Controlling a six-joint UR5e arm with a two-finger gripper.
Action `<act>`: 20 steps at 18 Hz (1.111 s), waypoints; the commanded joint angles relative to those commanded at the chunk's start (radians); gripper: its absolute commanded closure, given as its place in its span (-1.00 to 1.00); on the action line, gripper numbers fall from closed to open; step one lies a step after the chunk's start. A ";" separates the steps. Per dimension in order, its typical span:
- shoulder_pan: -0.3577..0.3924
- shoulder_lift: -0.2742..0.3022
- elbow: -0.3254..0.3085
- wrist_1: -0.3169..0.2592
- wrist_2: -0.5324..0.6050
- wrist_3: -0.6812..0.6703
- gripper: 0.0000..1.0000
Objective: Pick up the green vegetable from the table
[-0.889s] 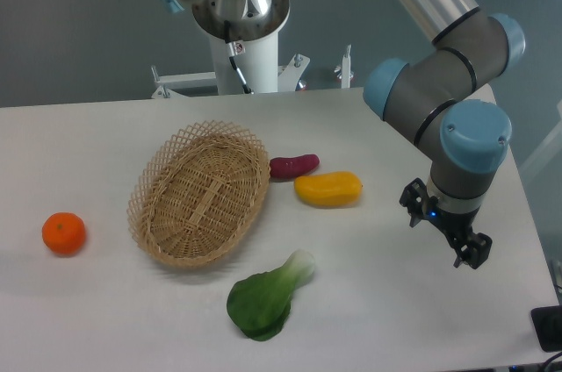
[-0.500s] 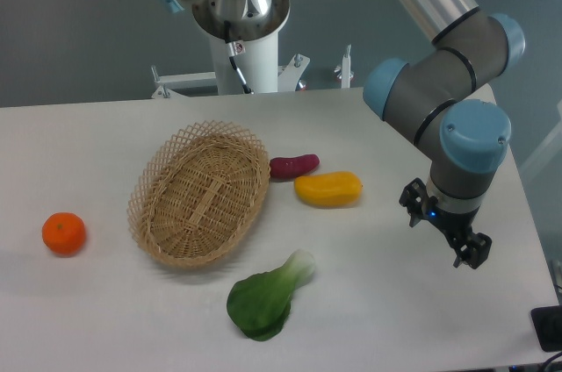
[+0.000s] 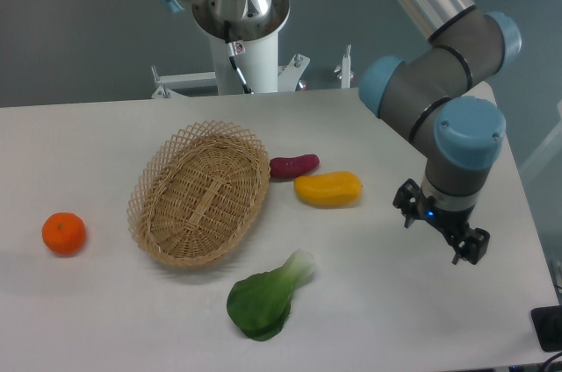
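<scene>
Well, gripper is hovering w/ nothing held, jaw gap unclear, well right of the green vegetable lying on the table below the basket; approaching the stem probably grips best.

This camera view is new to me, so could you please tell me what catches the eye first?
The wicker basket sits mid-table and looks empty, with the green vegetable lying in front of it on the white table. At right, the grey-and-blue arm holds its gripper above the tabletop, well clear of the vegetable.
</scene>
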 joint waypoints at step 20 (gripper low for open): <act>-0.235 -0.057 -0.138 0.095 -0.052 -0.348 -1.00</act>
